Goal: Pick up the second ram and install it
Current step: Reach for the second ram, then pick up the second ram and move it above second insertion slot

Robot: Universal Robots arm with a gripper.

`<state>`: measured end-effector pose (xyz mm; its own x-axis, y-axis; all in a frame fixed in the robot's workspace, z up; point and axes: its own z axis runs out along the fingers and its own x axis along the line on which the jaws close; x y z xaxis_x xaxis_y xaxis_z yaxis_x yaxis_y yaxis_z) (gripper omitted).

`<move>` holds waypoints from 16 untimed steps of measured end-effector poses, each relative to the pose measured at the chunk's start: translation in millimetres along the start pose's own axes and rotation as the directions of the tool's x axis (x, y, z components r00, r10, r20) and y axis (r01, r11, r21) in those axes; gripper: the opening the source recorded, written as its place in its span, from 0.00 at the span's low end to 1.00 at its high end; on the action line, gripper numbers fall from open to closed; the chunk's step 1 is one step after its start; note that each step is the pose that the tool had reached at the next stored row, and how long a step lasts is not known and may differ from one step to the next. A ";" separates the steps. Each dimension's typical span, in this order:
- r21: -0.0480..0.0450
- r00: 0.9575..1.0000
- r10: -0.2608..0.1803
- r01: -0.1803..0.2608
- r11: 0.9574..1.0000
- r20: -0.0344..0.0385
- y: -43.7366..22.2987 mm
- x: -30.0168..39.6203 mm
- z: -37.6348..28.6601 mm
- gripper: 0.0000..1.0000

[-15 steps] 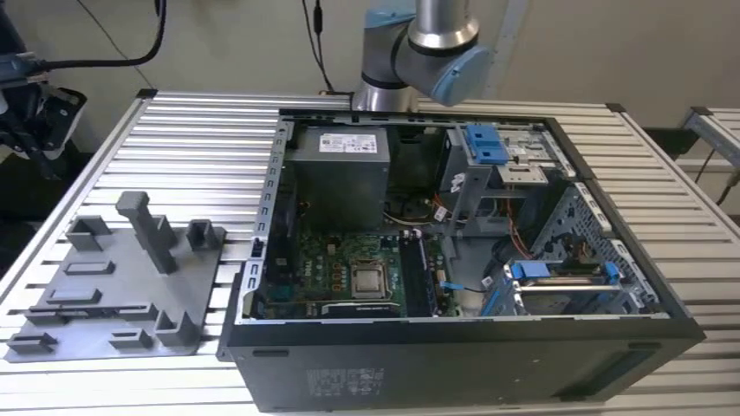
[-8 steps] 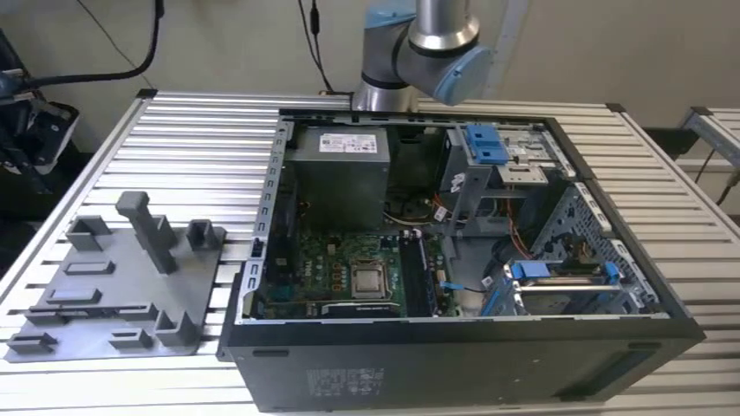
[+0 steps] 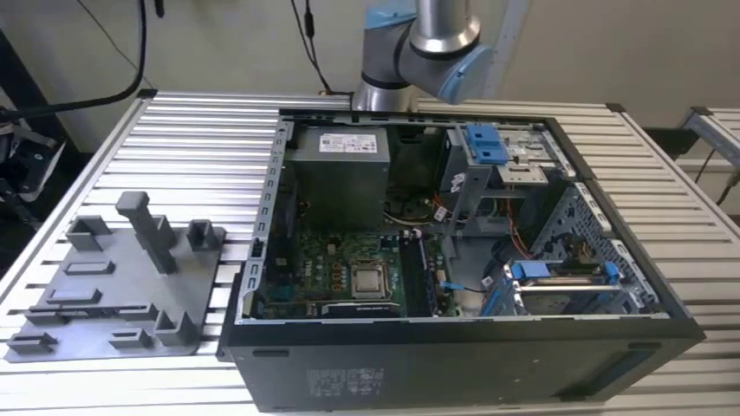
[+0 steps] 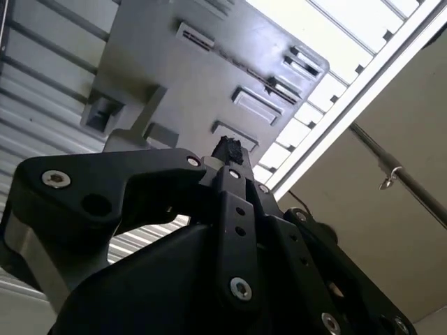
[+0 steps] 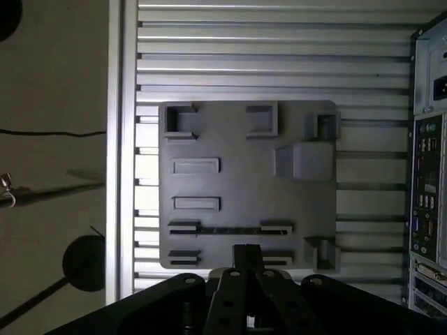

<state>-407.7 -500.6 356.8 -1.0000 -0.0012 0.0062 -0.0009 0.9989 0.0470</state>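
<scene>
My gripper (image 5: 246,254) hangs high above the grey fixture tray (image 5: 237,139), its two fingertips pressed together with nothing between them. In the second wrist view the gripper (image 4: 227,149) shows its dark tips closed in front of the tray (image 4: 174,77). A thin dark strip that looks like the second ram (image 5: 230,229) stands on edge between two slotted holders of the tray. In the exterior view the ram (image 3: 99,309) is a dark line near the tray's front. The tray (image 3: 116,277) lies at the exterior view's left, beside the open computer case (image 3: 463,329).
The open case holds a motherboard (image 3: 347,277), a grey power supply (image 3: 338,173) and blue drive brackets (image 3: 486,143). A tall post (image 3: 148,230) rises from the tray. The slatted metal table (image 3: 197,130) ends in an edge rail (image 5: 115,139). The arm's base (image 3: 422,52) stands behind the case.
</scene>
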 end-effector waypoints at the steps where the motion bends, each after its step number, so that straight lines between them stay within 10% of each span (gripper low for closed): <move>1: 0.000 1.000 0.000 0.000 1.000 0.000 -0.5 -0.2 0.3 0.11; 16: 0.000 1.000 -0.003 0.003 1.000 0.000 -0.6 -0.3 0.9 0.11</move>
<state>-407.4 -501.2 355.8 -1.0000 -0.0039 0.0061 -0.0036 0.9989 0.0470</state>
